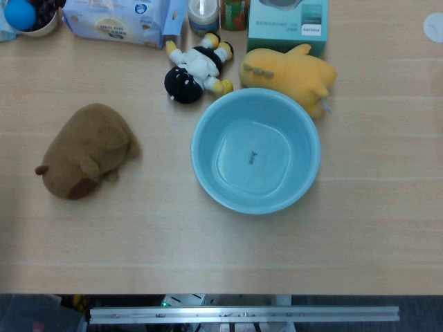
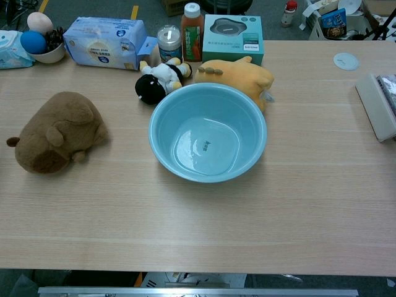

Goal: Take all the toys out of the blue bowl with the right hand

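Bright even overhead light, soft faint shadows, sharp focus, mild bowl (image 1: 255,150) glare

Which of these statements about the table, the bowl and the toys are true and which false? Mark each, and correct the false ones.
1. The blue bowl has no toy in it. True.
2. The yellow plush lies inside the bowl. False: it lies on the table behind the bowl, against its far rim.
3. The brown plush lies to the left of the bowl, apart from it. True.
4. The right hand is holding the black and white toy. False: neither view shows a hand, and the toy lies on the table.
5. The brown plush touches the yellow plush. False: the bowl and bare table lie between them.
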Tool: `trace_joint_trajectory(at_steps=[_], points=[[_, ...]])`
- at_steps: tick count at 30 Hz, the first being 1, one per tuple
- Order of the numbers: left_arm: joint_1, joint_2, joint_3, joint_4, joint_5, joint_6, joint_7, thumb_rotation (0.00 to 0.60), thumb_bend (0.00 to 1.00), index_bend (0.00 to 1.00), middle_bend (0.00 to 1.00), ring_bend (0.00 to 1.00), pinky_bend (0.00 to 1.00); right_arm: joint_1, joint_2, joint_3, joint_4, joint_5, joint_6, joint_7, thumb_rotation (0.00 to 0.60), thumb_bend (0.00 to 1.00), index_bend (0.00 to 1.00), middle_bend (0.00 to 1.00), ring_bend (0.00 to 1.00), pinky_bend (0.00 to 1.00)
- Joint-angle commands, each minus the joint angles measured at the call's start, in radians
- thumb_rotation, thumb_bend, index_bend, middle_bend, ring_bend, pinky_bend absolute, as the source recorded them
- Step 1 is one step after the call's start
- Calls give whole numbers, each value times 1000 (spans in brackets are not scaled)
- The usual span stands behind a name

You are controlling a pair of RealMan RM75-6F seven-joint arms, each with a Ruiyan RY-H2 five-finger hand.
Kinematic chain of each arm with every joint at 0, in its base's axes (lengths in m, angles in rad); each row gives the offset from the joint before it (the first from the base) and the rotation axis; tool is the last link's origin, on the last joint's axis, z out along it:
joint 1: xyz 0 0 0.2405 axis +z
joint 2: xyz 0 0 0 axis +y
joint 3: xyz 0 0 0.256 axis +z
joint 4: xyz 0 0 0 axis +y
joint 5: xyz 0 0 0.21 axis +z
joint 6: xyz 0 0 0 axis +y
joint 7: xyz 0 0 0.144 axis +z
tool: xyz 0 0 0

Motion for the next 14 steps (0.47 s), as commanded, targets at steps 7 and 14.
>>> trace_joint_trajectory(at_steps=[7,14], points=[[6,-29,-5,2,27,39,21,600,422,104,91,54,127,-186,36,-40,40,-131,90,101,600,226,325,369,343,575],[12,-27,-2,-5,30,47,23,600,422,104,91,54,125,-228,46,-4,39,-171,72,102,600,226,325,369,344,575]])
